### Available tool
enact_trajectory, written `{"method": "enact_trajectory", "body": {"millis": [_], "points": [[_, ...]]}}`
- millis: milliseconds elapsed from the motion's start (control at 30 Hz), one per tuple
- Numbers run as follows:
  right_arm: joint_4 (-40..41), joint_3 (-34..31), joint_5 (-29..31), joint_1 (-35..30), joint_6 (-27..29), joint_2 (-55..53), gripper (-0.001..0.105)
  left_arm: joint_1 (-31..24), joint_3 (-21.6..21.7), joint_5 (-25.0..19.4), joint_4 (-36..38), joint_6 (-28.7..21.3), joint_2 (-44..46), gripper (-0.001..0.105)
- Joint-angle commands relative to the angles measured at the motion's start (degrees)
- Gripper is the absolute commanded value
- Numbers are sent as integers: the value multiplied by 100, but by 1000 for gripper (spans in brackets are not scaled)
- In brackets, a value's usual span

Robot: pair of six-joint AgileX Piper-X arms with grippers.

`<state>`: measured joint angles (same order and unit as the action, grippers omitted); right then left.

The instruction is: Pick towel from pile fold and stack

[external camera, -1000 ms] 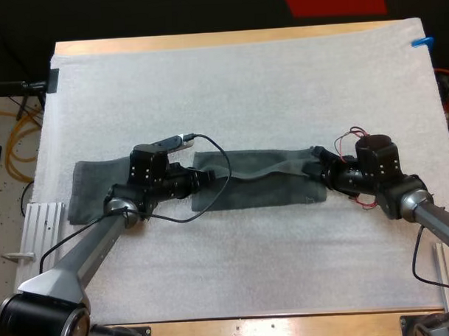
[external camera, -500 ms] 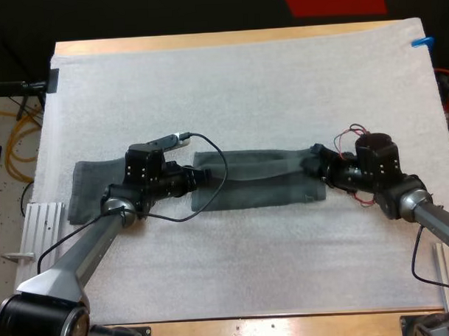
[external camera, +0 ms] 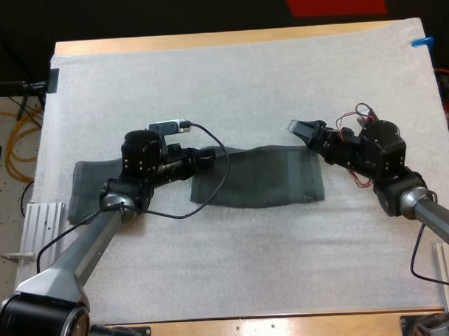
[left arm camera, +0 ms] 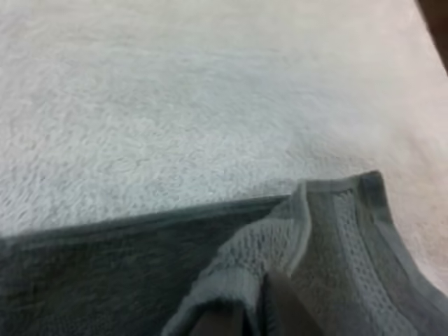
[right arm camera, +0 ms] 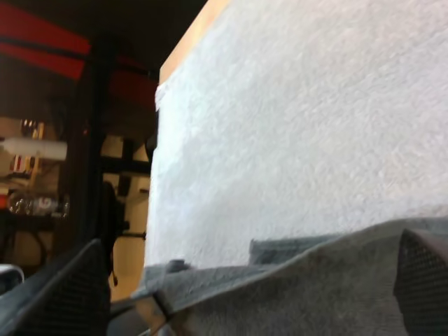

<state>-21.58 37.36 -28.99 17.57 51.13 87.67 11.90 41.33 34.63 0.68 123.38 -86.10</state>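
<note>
Towel [external camera: 262, 183] flat at mat [external camera: 229, 79] centre, left end pinched between left gripper [external camera: 208, 155] fingers; right gripper [external camera: 303, 128] fingers spread, by far right corner; second towel [external camera: 84, 193] near mat's left edge

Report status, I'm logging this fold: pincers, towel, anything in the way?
Left pincer shut on towel end. Right pincer open, just off its right end. Second towel lies under left arm.

One dark grey-green cloth towel [external camera: 258, 178]: matt looped terry, flat woven hem; white mat [external camera: 244, 86]: matt, fuzzy, fibrous; wooden worktop [external camera: 205, 40], upper edge of the frame: pale, smooth; right gripper [external camera: 303, 128], fingers [right arm camera: 422, 280]: black, matt, pads finely cross-hatched.
</note>
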Motion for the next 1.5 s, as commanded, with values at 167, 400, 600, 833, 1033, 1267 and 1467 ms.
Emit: {"method": "enact_trajectory", "body": {"millis": [167, 400, 600, 833, 1033, 1267, 1467], "points": [[-7, 51, -215, -24, 93, -34, 80, -11, 37, 54, 277, -85, 25, 0], [-8, 51, -329, -24, 93, -34, 80, -11, 37, -108, 766, -805, 25, 27], [-8, 51, -426, -24, 93, -34, 80, -11, 37, -316, 853, -804, 25, 49], [4, 51, -868, -24, 262, -77, 73, -11, 93, -472, 1189, -1109, 527, 49], [830, 70, -776, -24, 1208, -599, 81, -11, 101, -1376, 2193, -2197, 1819, 49], [2578, 67, -11, -24, 2322, -1658, 83, -11, 193, -1653, 3165, -2329, 3154, 49], [3934, 67, 664, -24, 2873, -2787, 83, -11, 496, -1653, 4080, -2246, 4015, 60]]}}
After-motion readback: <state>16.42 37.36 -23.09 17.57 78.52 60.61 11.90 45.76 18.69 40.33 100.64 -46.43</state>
